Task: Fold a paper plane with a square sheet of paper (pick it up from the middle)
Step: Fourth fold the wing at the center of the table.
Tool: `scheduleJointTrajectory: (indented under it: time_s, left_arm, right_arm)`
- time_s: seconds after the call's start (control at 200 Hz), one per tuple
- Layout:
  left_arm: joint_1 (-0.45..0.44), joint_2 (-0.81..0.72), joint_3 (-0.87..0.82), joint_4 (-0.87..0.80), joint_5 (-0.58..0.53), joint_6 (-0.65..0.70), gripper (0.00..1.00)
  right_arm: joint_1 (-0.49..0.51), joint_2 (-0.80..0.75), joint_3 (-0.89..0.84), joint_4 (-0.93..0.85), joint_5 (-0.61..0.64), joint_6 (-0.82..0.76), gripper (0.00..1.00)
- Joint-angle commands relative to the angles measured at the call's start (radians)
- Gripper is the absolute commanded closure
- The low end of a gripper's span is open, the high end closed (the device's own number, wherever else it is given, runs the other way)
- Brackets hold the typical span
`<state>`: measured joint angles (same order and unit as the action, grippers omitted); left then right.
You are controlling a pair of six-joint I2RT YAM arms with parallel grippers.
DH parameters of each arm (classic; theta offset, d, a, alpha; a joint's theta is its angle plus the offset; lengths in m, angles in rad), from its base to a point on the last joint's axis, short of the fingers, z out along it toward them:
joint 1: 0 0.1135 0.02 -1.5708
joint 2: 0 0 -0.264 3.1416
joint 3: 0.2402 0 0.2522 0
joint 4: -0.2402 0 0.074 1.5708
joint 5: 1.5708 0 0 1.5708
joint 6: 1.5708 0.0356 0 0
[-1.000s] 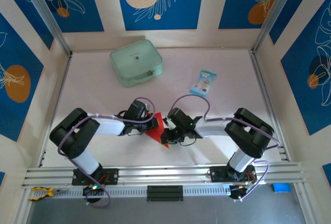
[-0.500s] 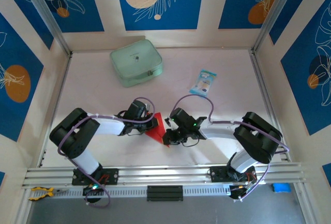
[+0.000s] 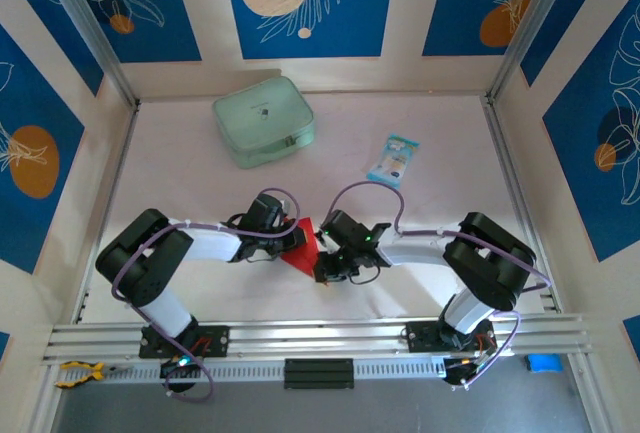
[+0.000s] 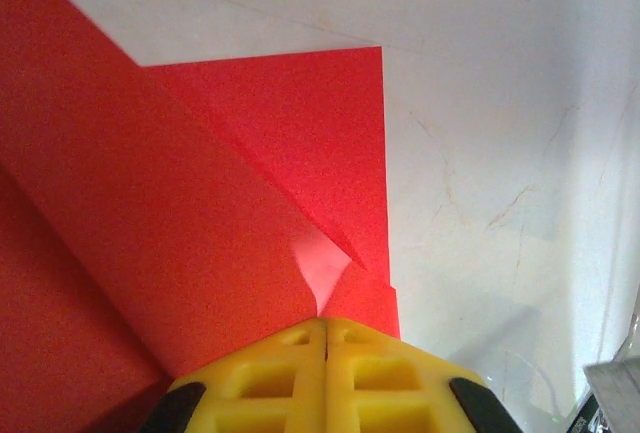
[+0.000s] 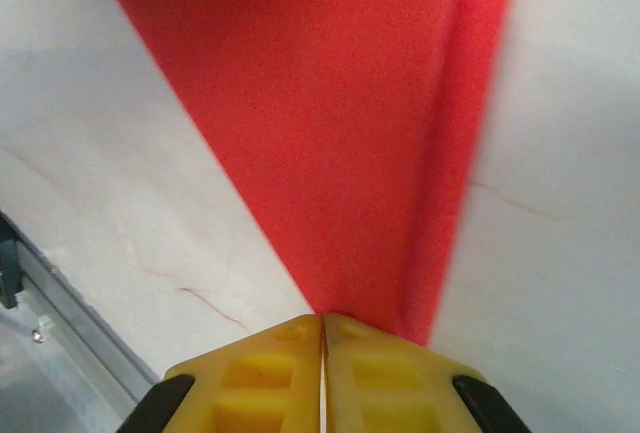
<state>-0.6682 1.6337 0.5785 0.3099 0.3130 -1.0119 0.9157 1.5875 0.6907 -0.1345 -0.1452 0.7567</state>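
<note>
Top view: the white table (image 3: 200, 193) sits inside a booth of cream walls (image 3: 308, 3) hung with blue panels showing leaf drawings and orange or cream discs. An aluminium rail (image 3: 320, 335) runs along the near edge, with both arm bases bolted to it.

On the table, the red paper (image 3: 303, 243) lies near the middle, toward 6 o'clock, folded to a pointed shape. From it, a pale green pouch (image 3: 263, 120) sits at 11 o'clock, well apart, and a small blue-white packet (image 3: 393, 159) at 1 o'clock, also well apart.

The left gripper (image 3: 296, 239) comes in from 9 o'clock and the right gripper (image 3: 322, 256) from 3 o'clock, meeting over the paper.

Left wrist: the gripper (image 4: 325, 325) has its yellow jaws pressed together, pinching the paper (image 4: 200, 203) at a folded flap. The tabletop shows faint marble veins.

Right wrist: that gripper (image 5: 322, 321) is shut too, its tips pressing on the narrow end of the paper (image 5: 340, 133), which fans away toward 12 o'clock.
</note>
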Motion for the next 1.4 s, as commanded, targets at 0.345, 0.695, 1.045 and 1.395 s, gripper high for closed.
scheduleJointTrajectory:
  time_s: [0.345,0.695,1.045,1.395]
  left_arm:
    - [0.001,0.017,-0.008,-0.036,-0.029,0.022,0.96]
    - [0.000,0.021,-0.009,-0.028,-0.029,0.020,0.96]
    - [0.000,0.024,-0.011,-0.022,-0.026,0.019,0.96]
    - [0.000,0.022,-0.009,-0.018,-0.020,0.019,0.96]
  right_arm:
    - [-0.080,-0.043,-0.169,0.152,-0.116,0.068,0.90]
    - [-0.130,-0.067,-0.303,0.285,-0.208,0.138,0.90]
    - [-0.148,-0.194,-0.155,0.112,-0.183,0.047,0.90]
    - [-0.099,0.025,0.062,0.085,-0.146,0.009,0.90]
